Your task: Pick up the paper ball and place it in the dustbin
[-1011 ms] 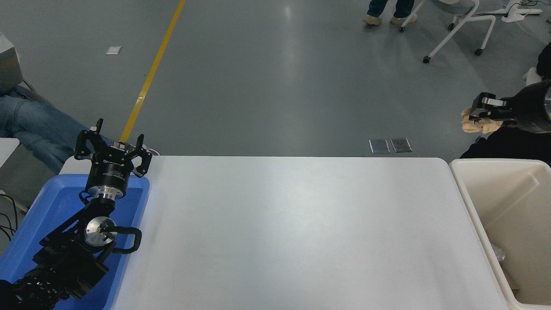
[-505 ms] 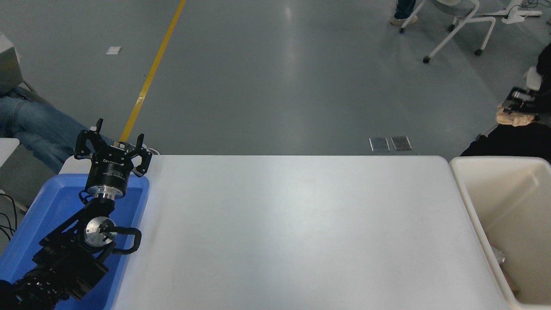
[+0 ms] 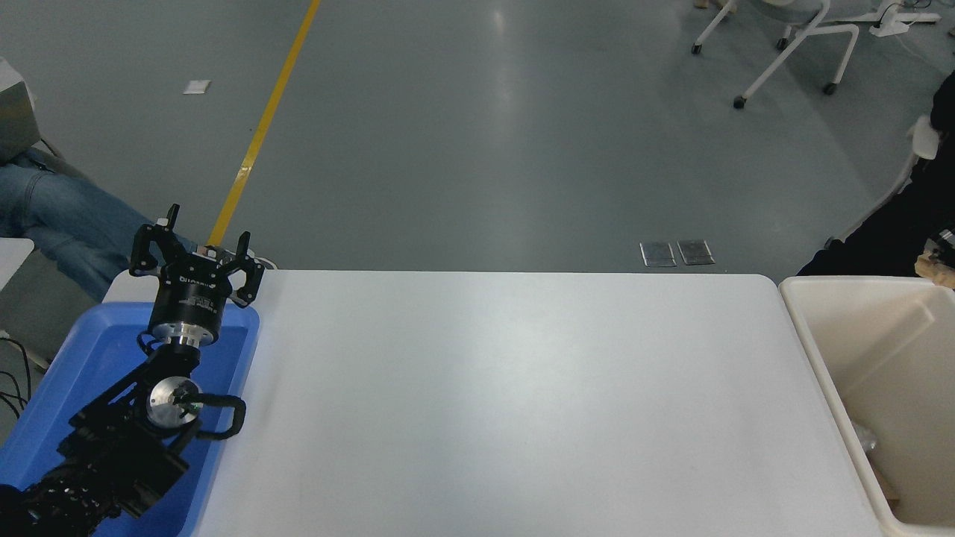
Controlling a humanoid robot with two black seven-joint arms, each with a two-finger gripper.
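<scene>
Right arm has swung out of shot since a second ago — it was at the right edge pinching the paper ball, now only a tan scrap (image 3: pixel 941 266) shows at the frame edge, just above the dustbin's (image 3: pixel 827 350) far rim. Probably the paper ball, mostly cut off. A bit of grey hardware sits right above it, too little to call; can't tell what the right fingers are doing, or whether they hold the ball at all.

Head view otherwise:
- Left gripper (image 3: pixel 199 251) parked at lower left over the blue tray (image 3: pixel 71 358), fingers spread, nothing between them — unchanged across frames.
- White table (image 3: pixel 507 403) bare in the middle.
- Dustbin at the right edge, open top, some debris low inside.
- Person's jeans far left, wheeled chair top right.

Judgement: transport phase, ball is near or over the bin's far corner, release not confirmed. Risk is a drop behind the rim rather than inside.
</scene>
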